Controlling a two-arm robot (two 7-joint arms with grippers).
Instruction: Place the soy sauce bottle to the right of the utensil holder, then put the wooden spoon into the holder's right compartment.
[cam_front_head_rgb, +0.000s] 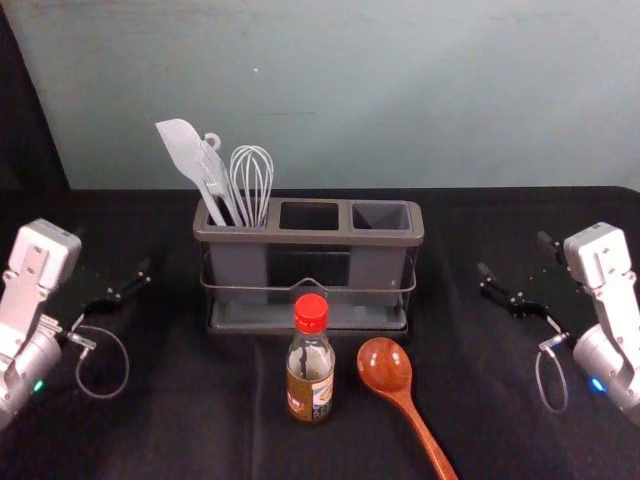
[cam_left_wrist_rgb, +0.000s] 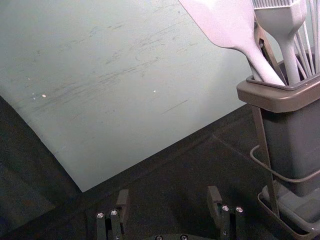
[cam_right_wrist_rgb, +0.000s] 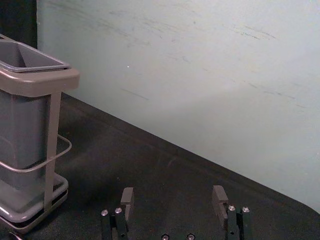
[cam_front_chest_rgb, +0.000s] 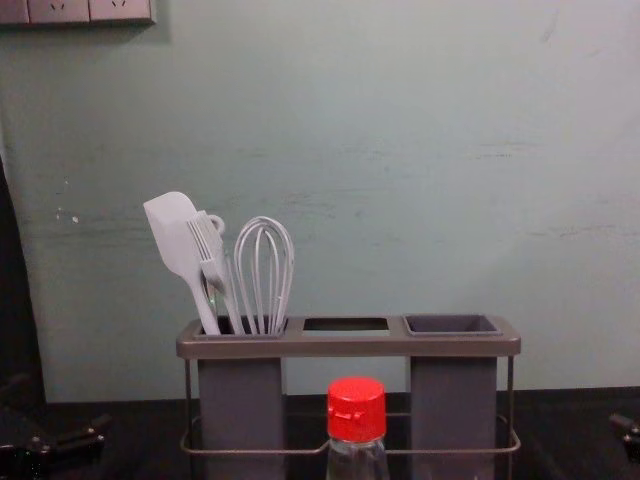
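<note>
My left hand (cam_front_head_rgb: 113, 252) is over the bench (cam_front_head_rgb: 190, 430) to the left of the utensil holder (cam_front_head_rgb: 335, 237), fingers apart; my right hand (cam_front_head_rgb: 513, 253) is off the holder's right side, fingers apart too. I see the soy sauce bottle (cam_front_head_rgb: 310, 370) upright in front of the holder, with the wooden spoon (cam_front_head_rgb: 385, 367) lying just to its right. A spatula (cam_front_head_rgb: 185, 152) and whisk (cam_front_head_rgb: 251, 182) stand in the left compartment.

Front: bottle (cam_front_head_rgb: 310, 365) obstructs the holder's (cam_front_head_rgb: 300, 237) middle.
Right compartment (cam_front_head_rgb: 376, 267): reachable from above.
Left compartment (cam_front_head_rgb: 240, 268): utensils (cam_front_head_rgb: 212, 172) crowd its mouth.
</note>
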